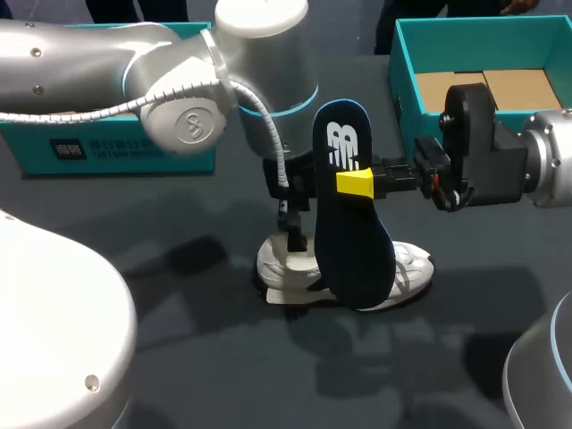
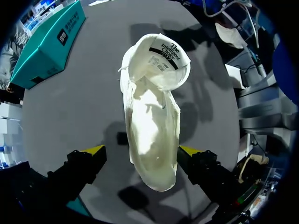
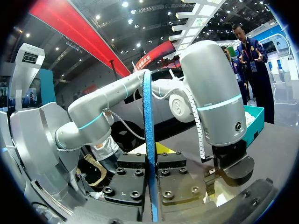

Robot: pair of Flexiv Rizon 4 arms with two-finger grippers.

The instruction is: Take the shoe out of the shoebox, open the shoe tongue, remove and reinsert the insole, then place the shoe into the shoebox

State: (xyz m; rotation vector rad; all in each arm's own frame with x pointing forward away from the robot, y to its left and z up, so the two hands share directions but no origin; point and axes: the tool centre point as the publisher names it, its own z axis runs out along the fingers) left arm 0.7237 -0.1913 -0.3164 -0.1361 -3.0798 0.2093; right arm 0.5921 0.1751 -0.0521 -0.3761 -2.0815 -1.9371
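A white shoe (image 1: 304,273) lies on the dark table, partly hidden behind the insole. In the left wrist view the shoe (image 2: 152,116) sits below and between my left gripper's (image 2: 141,153) wide open yellow-tipped fingers, its opening facing up. My left gripper (image 1: 290,214) hangs over the shoe's heel. A dark blue insole (image 1: 350,210) with a white logo stands upright above the shoe, with my right gripper (image 1: 356,182) shut on its edge. In the right wrist view the insole (image 3: 148,140) shows edge-on as a thin blue strip between the jaws.
A teal shoebox (image 1: 407,67) with brown cardboard inside stands at the back right. Another teal shoebox stands at the back left, behind my left arm. The dark table (image 1: 206,357) in front of the shoe is bare.
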